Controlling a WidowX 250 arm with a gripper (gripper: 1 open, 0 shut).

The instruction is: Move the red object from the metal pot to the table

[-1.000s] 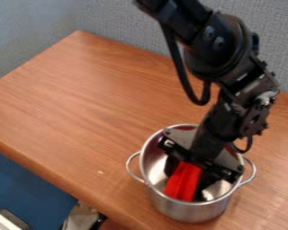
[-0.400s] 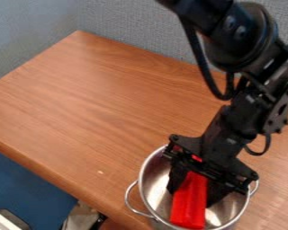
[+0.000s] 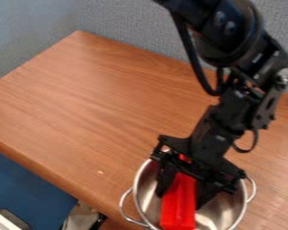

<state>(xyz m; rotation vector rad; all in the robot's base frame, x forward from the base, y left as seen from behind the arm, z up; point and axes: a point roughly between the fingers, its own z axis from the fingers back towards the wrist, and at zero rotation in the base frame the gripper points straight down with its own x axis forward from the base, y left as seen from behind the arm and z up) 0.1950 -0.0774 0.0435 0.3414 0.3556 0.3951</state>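
The metal pot [image 3: 144, 194] sits at the table's near edge, at the bottom right of the camera view. The red object [image 3: 179, 205], a long bright red block, hangs tilted down inside the pot, its lower end toward the bottom of the picture. My gripper [image 3: 186, 173] points steeply down over the pot and is shut on the block's upper end. The black arm rises from it toward the top right. The table [image 3: 86, 99] is reddish-brown wood and spreads to the left.
A grey wall runs behind the table at top left. The table's near edge runs diagonally from left to bottom middle, with a blue floor and some white objects [image 3: 80, 218] below it.
The gripper and red block have shifted left and toward the camera, and the block has risen and tilted further. The pot also sits a little lower and to the left in the picture.
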